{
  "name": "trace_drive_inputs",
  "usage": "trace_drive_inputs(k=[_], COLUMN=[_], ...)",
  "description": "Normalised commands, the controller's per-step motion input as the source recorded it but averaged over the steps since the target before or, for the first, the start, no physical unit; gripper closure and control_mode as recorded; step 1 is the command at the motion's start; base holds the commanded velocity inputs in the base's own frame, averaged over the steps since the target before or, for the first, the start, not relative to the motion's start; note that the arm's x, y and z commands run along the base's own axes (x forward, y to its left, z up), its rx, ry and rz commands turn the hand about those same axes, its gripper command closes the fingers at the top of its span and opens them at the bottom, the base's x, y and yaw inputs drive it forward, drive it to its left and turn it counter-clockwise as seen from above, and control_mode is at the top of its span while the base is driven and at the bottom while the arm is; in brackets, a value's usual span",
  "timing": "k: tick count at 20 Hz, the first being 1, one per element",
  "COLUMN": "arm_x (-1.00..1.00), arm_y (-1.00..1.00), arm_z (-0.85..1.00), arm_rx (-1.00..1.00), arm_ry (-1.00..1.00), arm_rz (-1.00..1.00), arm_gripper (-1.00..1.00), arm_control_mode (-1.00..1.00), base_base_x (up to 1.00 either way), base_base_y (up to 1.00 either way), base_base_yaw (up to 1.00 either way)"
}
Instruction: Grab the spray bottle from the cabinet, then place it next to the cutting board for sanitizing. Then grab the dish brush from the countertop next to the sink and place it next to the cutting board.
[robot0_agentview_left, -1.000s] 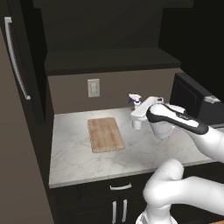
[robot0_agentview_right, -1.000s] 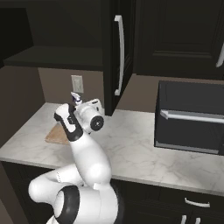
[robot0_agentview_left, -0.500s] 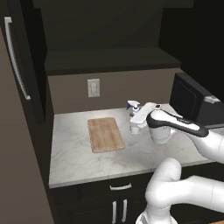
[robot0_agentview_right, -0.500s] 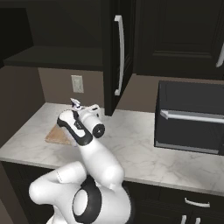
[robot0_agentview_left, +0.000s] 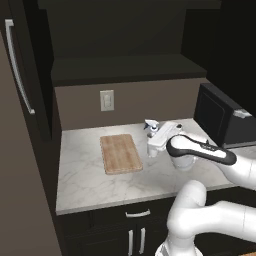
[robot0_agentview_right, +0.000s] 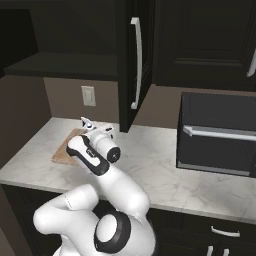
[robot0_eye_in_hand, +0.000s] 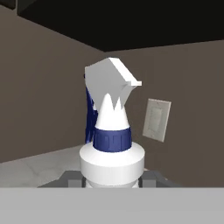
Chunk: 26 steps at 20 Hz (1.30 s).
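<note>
White plastic fills the space between the jaws: the spray bottle (robot0_eye_in_hand: 111, 153) sits upright in the gripper (robot0_agentview_left: 156, 145), its blue collar and white trigger nozzle rising straight above the grasp in the hand view. The jaws are clenched on the bottle's body, part-way closed and holding it, which suits a round bottle that would roll or tip if pinched near the neck.

From the left base view the gripper holds the bottle just beyond the long right-hand edge of the cutting board (robot0_agentview_left: 120, 153), low over the marbled countertop (robot0_agentview_left: 90, 175). Whether the bottle's base already touches the stone cannot be told, since the hand hides it. In the right base view the nozzle (robot0_agentview_right: 86, 121) pokes up ahead of the hand, with the board (robot0_agentview_right: 64, 152) lying past and below the jaws.

This placement reads as deliberate: the bottle is meant to stand beside the board, not on it, so the wood is left bare for sanitizing. Keeping the bottle vertical lets it stand by itself once let go.

Judged from this, the first half of the task is near its end; what remains is to settle the base on the stone and open the jaws cleanly. A wall outlet (robot0_eye_in_hand: 156, 119) shows behind the nozzle, well beyond the jaws.
</note>
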Motion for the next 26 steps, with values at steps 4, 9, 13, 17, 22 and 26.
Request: trace_drive_inputs(k=[4, 9, 13, 17, 22, 26], arm_x=[0.0, 0.0, 0.0, 0.03, 0.04, 0.07], arm_y=[-0.01, -0.02, -0.03, -0.01, -0.04, -0.11], arm_z=[-0.18, -0.19, -0.22, -0.27, -0.27, -0.28], arm_rx=[0.0, 0.0, 0.0, 0.0, 0.0, 0.01], arm_ry=[0.0, 0.0, 0.0, 0.0, 0.0, 0.0], arm_rz=[0.02, 0.03, 0.04, 0.03, 0.04, 0.07], arm_gripper=[1.0, 1.0, 1.0, 1.0, 1.0, 1.0], arm_control_mode=[-1.0, -1.0, -1.0, -1.0, -1.0, -1.0], base_base_x=[0.0, 0.0, 0.0, 0.0, 0.0, 0.0], base_base_y=[0.0, 0.0, 0.0, 0.0, 0.0, 0.0], base_base_yaw=[0.0, 0.0, 0.0, 0.0, 0.0, 0.0])
